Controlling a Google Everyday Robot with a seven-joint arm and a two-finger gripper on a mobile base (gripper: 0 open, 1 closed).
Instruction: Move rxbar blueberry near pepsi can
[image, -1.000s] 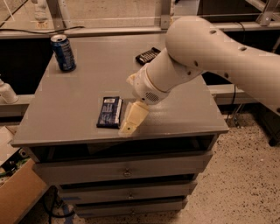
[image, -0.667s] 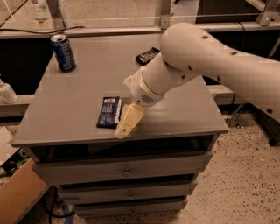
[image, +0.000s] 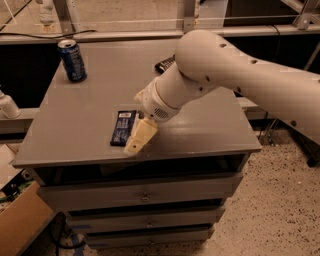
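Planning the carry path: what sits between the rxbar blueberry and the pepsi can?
Nothing: the camera view shows bare tabletop between rxbar blueberry and pepsi can. The gripper hangs beside the bar, near the table's front edge.

lab | grey drawer cabinet, speckled floor | jaws over cabinet front

Grey drawer cabinet, speckled floor

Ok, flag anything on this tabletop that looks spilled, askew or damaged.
Nothing stands out. The pepsi can stands upright at the back left corner, the rxbar blueberry lies flat near the front edge, and the tool is at its edge.
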